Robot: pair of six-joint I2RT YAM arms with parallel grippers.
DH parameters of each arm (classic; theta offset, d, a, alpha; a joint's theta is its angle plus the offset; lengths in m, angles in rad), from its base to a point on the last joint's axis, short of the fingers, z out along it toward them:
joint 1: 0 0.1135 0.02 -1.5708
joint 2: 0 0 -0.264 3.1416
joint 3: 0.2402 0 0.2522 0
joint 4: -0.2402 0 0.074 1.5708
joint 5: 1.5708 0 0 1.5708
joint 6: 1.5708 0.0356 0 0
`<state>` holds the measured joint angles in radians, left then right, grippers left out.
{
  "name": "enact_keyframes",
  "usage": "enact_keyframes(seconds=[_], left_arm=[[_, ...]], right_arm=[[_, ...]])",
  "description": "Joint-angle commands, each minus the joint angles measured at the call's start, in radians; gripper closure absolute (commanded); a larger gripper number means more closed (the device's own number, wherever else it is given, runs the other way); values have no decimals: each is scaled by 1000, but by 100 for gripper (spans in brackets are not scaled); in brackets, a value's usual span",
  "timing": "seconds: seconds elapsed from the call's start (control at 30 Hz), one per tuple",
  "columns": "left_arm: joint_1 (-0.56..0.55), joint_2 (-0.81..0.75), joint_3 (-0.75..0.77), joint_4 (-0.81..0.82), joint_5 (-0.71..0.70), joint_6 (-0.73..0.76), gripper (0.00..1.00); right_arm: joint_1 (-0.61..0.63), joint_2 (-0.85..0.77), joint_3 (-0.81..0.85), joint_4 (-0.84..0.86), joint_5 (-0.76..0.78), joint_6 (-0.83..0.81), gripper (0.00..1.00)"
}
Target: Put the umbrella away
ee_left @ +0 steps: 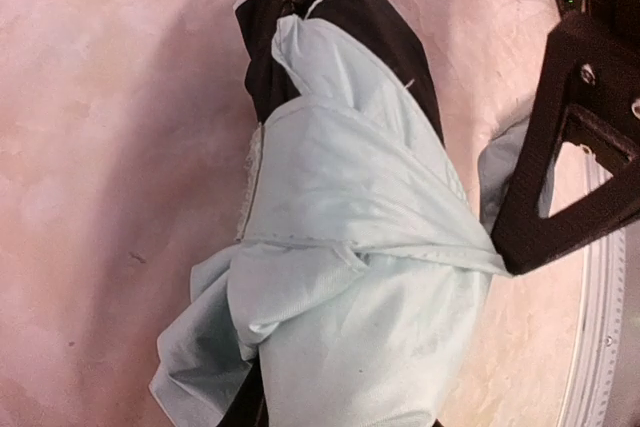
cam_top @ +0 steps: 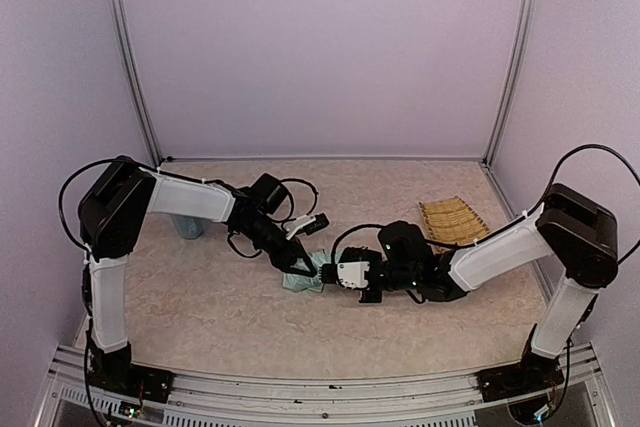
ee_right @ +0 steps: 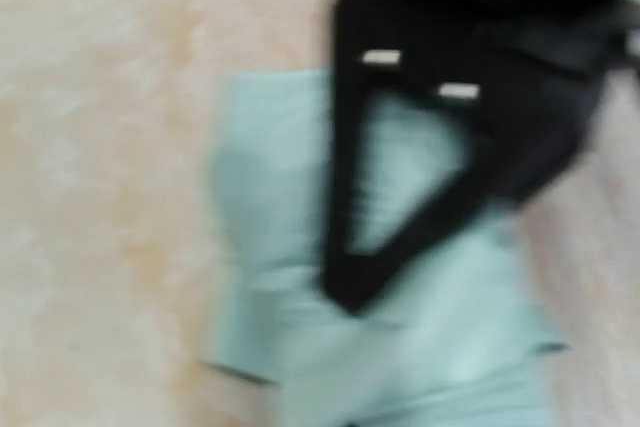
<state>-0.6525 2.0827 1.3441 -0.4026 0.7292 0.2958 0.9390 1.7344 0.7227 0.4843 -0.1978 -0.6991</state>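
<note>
The umbrella (cam_top: 305,279) lies folded on the table between both arms, a bundle of pale mint fabric with black underside. In the left wrist view the umbrella (ee_left: 340,247) fills the frame and runs out at the bottom, covering my own jaws. My left gripper (cam_top: 297,264) is shut on the bundle; one of its black fingers (ee_right: 400,197) lies over the fabric in the blurred right wrist view. My right gripper (cam_top: 331,273) meets the bundle from the right. One of its fingers (ee_left: 560,177) ends on a taut fold of the fabric.
A light blue cup (cam_top: 188,227) stands behind the left forearm. A woven straw tray (cam_top: 455,219) lies at the back right, beyond the right arm. The enclosure's walls and metal posts ring the table.
</note>
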Motion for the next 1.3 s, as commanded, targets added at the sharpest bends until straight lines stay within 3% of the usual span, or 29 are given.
enact_keyframes(seconds=[0.0, 0.23, 0.4, 0.63, 0.87, 1.07, 1.27], left_arm=[[18, -9, 5, 172, -344, -21, 100], [-5, 9, -41, 176, -269, 24, 100], [1, 3, -57, 192, -357, 13, 100], [-89, -35, -126, 194, -430, 173, 100], [-125, 36, -63, 107, -481, 187, 100], [-131, 42, -41, 64, -546, 204, 100], [-133, 64, -21, 51, -599, 206, 100]], right_arm=[[73, 59, -19, 18, -100, -20, 97], [73, 128, -3, 21, -10, -49, 100], [73, 145, -12, -8, 49, 6, 99], [69, 185, 5, -17, 198, 43, 95], [67, 153, -10, -48, 201, 69, 83], [67, 91, -39, -87, 196, 105, 78], [72, 18, -65, -161, 102, 152, 70]])
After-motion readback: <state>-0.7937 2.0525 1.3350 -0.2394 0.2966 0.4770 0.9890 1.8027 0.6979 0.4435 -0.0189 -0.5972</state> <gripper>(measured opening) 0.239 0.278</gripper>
